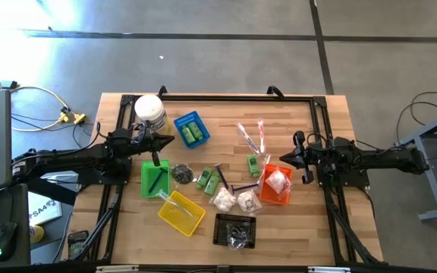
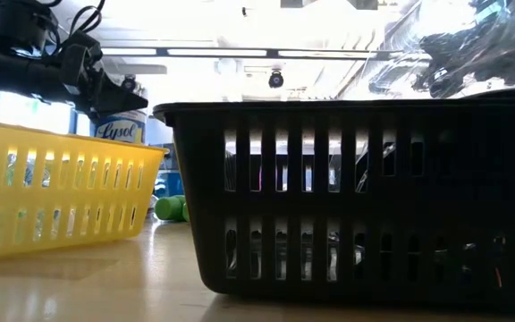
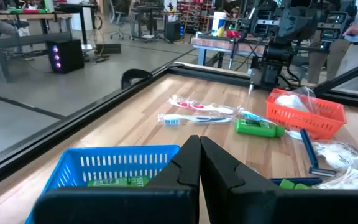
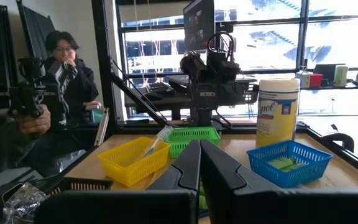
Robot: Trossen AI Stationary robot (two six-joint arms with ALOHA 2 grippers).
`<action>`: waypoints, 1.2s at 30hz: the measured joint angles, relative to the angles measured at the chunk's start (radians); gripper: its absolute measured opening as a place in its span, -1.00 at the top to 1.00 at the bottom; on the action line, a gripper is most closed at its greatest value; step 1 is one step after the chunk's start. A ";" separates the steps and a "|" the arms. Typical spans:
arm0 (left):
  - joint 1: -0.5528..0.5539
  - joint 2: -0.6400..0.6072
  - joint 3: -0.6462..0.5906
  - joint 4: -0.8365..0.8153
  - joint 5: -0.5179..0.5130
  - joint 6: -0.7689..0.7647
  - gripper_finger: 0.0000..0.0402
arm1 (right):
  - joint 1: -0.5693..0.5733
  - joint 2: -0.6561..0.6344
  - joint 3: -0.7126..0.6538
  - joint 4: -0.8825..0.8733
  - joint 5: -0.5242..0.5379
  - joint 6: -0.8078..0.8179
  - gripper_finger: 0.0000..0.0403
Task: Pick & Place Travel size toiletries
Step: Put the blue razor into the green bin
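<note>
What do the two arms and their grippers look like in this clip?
Both arms are dark, nearly black, and jointed. The left gripper and right gripper each end in two flat, tapered black fingers. No markings show.

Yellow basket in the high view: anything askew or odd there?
Yes. The yellow basket sits rotated against the table edges, unlike the squarer green basket. A clear-wrapped stick pokes out over its rim rather than lying flat inside; the right wrist view shows it leaning up out of the basket.
</note>
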 joint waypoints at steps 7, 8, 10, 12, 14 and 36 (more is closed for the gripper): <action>0.000 0.000 0.000 0.008 0.001 0.000 1.00 | 0.000 0.000 0.000 0.000 0.000 0.021 0.99; 0.000 0.000 0.000 0.009 0.001 0.000 1.00 | 0.000 0.000 0.000 0.000 0.000 0.022 0.99; 0.000 0.000 0.000 0.009 0.001 0.000 1.00 | 0.000 0.000 0.000 0.000 0.000 0.022 0.99; 0.000 0.000 0.000 0.008 0.001 0.000 1.00 | 0.000 0.000 0.000 0.000 0.000 0.022 0.99; 0.000 0.000 0.000 0.008 0.002 0.000 1.00 | 0.000 0.000 0.000 0.000 0.000 0.022 0.99; 0.000 0.001 0.000 0.038 0.003 0.015 1.00 | 0.001 0.268 0.065 0.054 0.205 0.101 0.99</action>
